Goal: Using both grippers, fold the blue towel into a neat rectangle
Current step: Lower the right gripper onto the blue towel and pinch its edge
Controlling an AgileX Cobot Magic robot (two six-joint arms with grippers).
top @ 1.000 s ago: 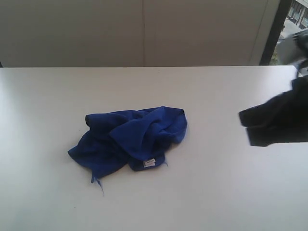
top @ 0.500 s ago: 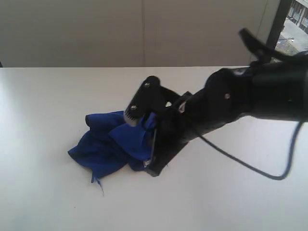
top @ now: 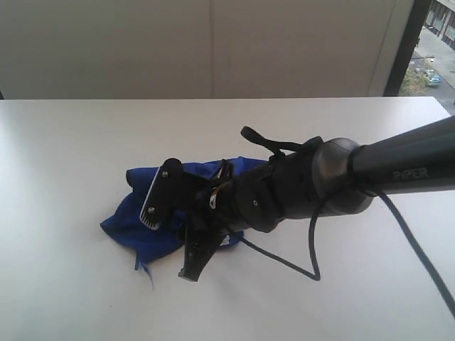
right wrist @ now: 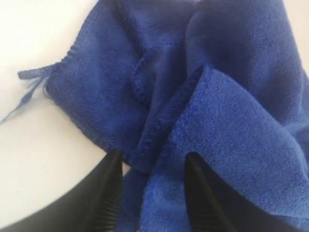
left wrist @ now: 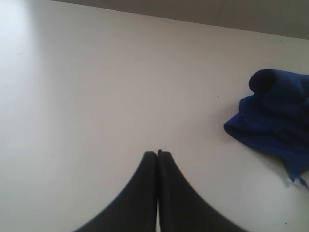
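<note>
A: Biggest risk from here?

B: Grabbing a bunched ridge instead of a single hem. Right tool (top: 168, 249) partly open, straddling a thick fold of the blue towel (top: 128, 224), nothing clamped yet. Closed there, likely to catch several layers at once. Lifted after that, likely to drag the whole heap instead of opening it out.

A: And the other side?

B: Left tool (left wrist: 157, 159) pressed shut on nothing, held over bare desk (top: 71, 142), well apart from the cloth. Too far off to pin an edge or take a corner. Could mean a one-sided pull and a sliding heap.

A: The cloth itself?

B: Crumpled into a loose mound near the middle of the desk. Deep royal blue, soft and fuzzy, stitched along the hems. Folds overlapping every which way, with a loose thread trailing from one corner onto the desk. Nowhere near a rectangle, by the look of it. Probably needs spreading flat first.
</note>
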